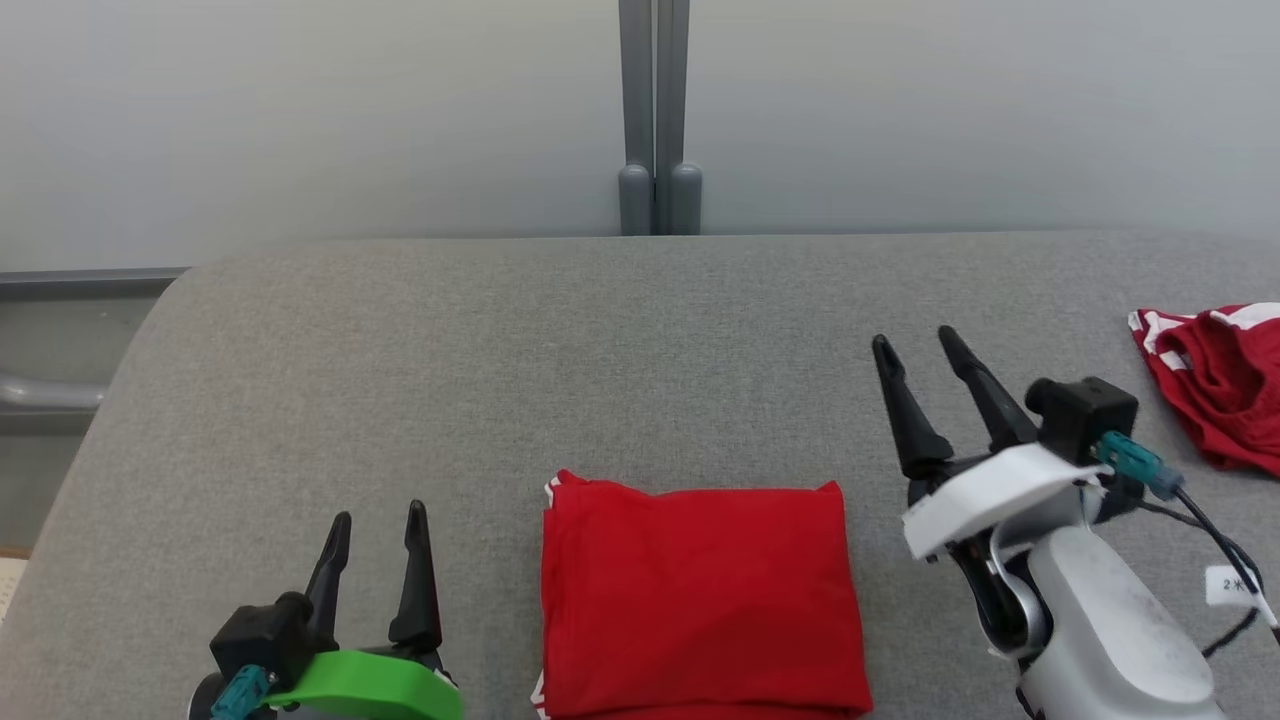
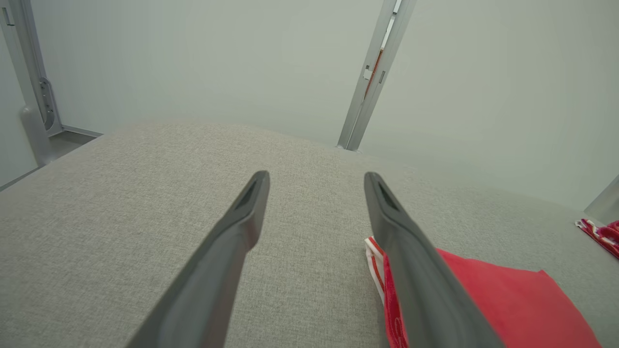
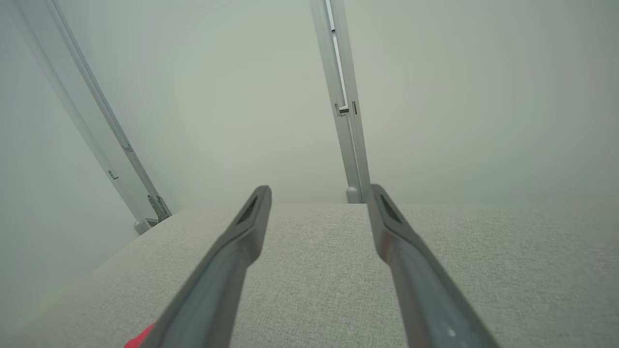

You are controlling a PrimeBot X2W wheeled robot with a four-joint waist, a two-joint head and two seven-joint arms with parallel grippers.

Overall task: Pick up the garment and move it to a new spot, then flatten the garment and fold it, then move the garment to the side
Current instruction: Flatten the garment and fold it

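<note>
The red garment [image 1: 700, 600] lies folded into a neat rectangle on the grey fabric-covered table [image 1: 480, 350], between the two hands. It sits just to the right of the left hand [image 1: 379, 510], apart from it, with a strip of bare table between the fingers and the fold's left edge, where a little white and red trim shows. The left hand has its fingers spread wide, holds nothing and points away from the robot. In the left wrist view, the garment's near corner shows beside and behind the right-side finger.

The right hand [image 1: 912, 336] is on the garment's other side, raised and tilted, with its fingertips reaching beyond the garment's far edge. Its fingers are also spread, with nothing between them. A sliver of red at the bottom left of the right wrist view is probably the garment's edge, though too little shows to be sure.

Further right of the right hand, well apart from the folded garment, lies a crumpled red cloth [image 1: 1225, 385] with white stripes.
</note>
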